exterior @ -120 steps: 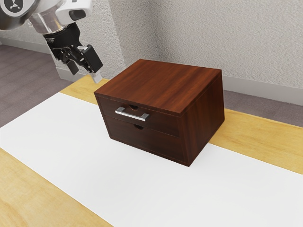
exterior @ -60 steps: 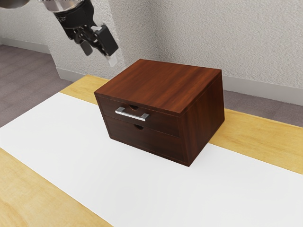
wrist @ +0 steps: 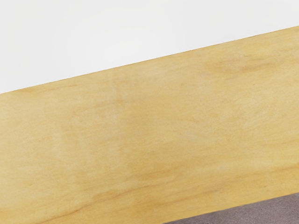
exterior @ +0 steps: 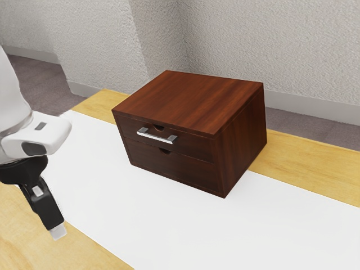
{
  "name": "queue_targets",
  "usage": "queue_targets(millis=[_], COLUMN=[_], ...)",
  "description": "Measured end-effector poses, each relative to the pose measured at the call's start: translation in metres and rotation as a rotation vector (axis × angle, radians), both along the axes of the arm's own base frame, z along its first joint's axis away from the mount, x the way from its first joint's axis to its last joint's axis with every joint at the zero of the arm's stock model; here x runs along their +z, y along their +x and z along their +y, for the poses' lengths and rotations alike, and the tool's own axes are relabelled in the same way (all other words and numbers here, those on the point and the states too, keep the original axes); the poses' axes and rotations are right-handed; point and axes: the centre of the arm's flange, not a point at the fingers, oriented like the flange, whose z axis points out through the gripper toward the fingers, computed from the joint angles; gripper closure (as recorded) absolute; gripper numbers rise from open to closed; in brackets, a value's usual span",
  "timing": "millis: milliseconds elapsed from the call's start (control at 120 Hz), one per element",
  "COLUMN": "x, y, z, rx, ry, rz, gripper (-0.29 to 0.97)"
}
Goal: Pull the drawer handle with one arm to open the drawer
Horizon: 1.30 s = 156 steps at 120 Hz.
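**A:** Entry one, the cabinet [exterior: 191, 101]?
**B:** Dark wood, two drawers. It stands on the white sheet [exterior: 140, 208] laid over the counter [exterior: 315, 163]. Upper drawer [exterior: 191, 145]: flush with the cabinet front, closed. Handle [exterior: 156, 135]: silver bar on that drawer's front. Lower drawer [exterior: 174, 166]: directly beneath, also closed.

**A:** Entry two, the gripper [exterior: 53, 225]?
**B:** Black with a white tip, pointing down. It is well apart from the cabinet, out past its front toward the exterior view's left, low over the sheet's edge and bare counter. Open or closed: cannot tell.

**A:** Beneath the hand?
**B:** In the wrist view: bare wooden counter, the sheet's edge, and grey floor [wrist: 280, 213] past the counter's rim.
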Motion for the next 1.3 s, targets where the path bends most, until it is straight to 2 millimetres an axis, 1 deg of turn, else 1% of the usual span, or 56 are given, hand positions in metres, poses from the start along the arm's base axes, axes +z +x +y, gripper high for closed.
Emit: queue_targets(millis=[83, 150, 233, 275, 283, 367, 467, 533, 592, 658, 733, 783, 858, 958, 1083, 1300], x=[-0.014, -0.017, -0.023, -0.029, -0.031, -0.039, -0.046, -0.054, -0.062, -0.062, -0.07, -0.077, -0.09, -0.098, -0.099, -0.114], y=[0.005, 0.014, 0.032, 0.041, 0.045, 0.056, 0.072, 0.094, 0.117, 0.146, 0.173, 0.189, 0.207, 0.217, 0.221, 0.23], z=[0.01, 0.012, 0.013, 0.013, 0.012, 0.012, 0.014, 0.02, 0.036, 0.054, 0.068, 0.072, 0.073, 0.072, 0.068, 0.063], rx=[-0.097, -0.208, -0.339, -0.399, -0.434, -0.539, -0.638, -0.687, -0.728, -0.782, -0.824, -0.85, -0.891, -0.94, -0.99, -1.051], ry=[0.039, 0.062, 0.078, 0.082, 0.085, 0.096, 0.129, 0.155, 0.158, 0.155, 0.195, 0.23, 0.271, 0.304, 0.327, 0.347], rz=[-0.056, -0.091, -0.102, -0.098, -0.101, -0.14, -0.239, -0.306, -0.357, -0.425, -0.443, -0.439, -0.427, -0.426, -0.442, -0.427], gripper=[0.0, 0.0, 0.0, 0.0, 0.0, 0.0, 0.0, 0.0, 0.0, 0.0, 0.0, 0.0, 0.0, 0.0, 0.0, 0.0])
